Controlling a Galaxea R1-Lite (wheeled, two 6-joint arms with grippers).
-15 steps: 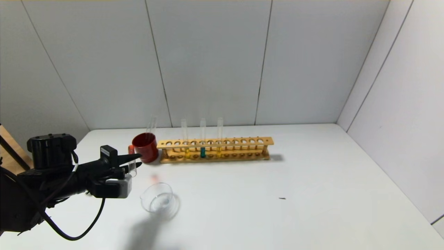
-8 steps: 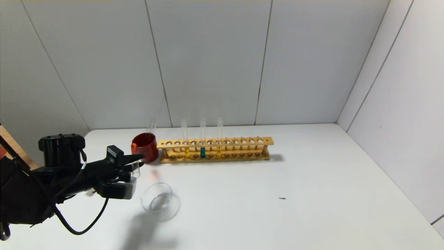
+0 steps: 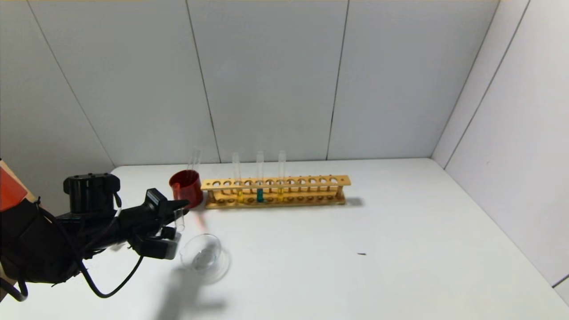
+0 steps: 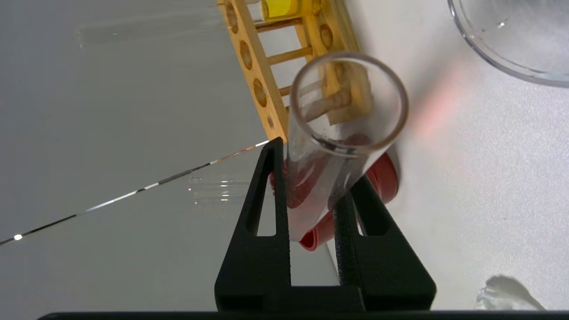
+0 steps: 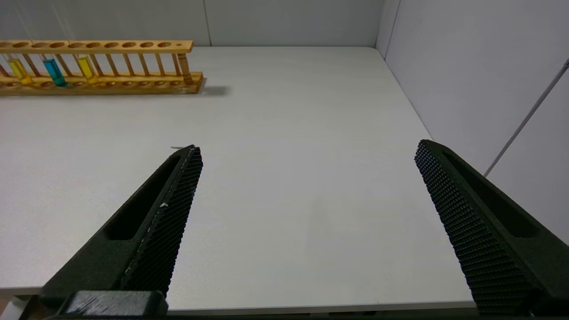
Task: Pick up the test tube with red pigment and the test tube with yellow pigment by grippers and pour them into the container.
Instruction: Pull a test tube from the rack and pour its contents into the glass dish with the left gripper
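The test tube with red pigment (image 4: pixel 338 146) is in the left gripper (image 3: pixel 180 212), whose two fingers are pressed on its glass; it is held above the counter (image 3: pixel 355 275) near the left edge, just beside the container (image 3: pixel 202 257) and not yet over it. The open mouth of the tube faces the wrist camera and the tube lies tilted. I cannot tell how much red liquid is inside it, because the dark red cup (image 3: pixel 186 187) stands behind the glass and colours it.

The container looks empty of colour in both the head view and the left wrist view, so by my judgement no pigment is poured yet. The red pour is the step in hand; the yellow pour is left completely.

In the wooden rack (image 3: pixel 275 192), which stands toward the far edge of the counter, there are three tubes: two with yellow liquid (image 5: pixel 18 71) and (image 5: pixel 86 69), and a teal-liquid tube (image 5: pixel 53 72) between them. The dark red cup stands at the left end of the rack, and an empty-looking glass tube (image 3: pixel 194 160) leans in it.

The right gripper (image 5: pixel 306 213) hangs wide open near the front edge on the right side, holding nothing
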